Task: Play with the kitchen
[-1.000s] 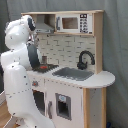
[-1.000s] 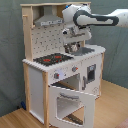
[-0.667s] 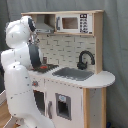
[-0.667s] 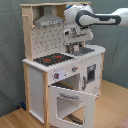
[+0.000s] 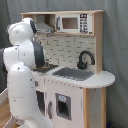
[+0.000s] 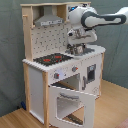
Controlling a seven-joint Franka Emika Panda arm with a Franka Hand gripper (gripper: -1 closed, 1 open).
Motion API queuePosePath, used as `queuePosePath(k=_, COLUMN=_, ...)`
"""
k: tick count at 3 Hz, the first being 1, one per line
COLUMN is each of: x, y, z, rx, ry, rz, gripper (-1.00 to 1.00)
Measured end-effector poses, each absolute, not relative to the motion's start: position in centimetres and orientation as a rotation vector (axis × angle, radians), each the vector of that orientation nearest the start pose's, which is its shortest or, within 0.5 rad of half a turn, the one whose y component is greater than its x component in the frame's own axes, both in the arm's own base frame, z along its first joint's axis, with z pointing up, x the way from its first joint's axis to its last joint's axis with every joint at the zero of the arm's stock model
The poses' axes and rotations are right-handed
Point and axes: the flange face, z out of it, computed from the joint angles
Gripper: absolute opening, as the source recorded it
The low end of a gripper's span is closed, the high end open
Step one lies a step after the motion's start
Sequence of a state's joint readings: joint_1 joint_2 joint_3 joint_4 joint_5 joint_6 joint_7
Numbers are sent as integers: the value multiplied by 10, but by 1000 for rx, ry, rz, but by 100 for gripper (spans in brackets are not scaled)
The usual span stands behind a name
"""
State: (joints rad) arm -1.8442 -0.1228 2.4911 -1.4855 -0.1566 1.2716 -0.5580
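Over counter between hob and sink: 1 pincer [image 6: 77, 50], state unclear | 1 kitchen [image 6: 55, 75], oven door [image 6: 71, 102] open

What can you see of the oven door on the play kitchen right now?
The oven door shows only in the second exterior view: a white frame around a large clear window, hinged at its bottom edge and swung down, open. It sits below the red-black hob, beside a light-wood side panel. Nothing touches it; the gripper is up over the counter.
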Motion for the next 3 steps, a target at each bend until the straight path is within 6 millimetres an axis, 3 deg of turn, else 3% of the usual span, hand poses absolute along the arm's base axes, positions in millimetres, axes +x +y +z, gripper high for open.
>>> queuePosePath(k=3, x=430, y=276, z=586, rx=-2853, ry=-1825, rz=393, gripper=-100)
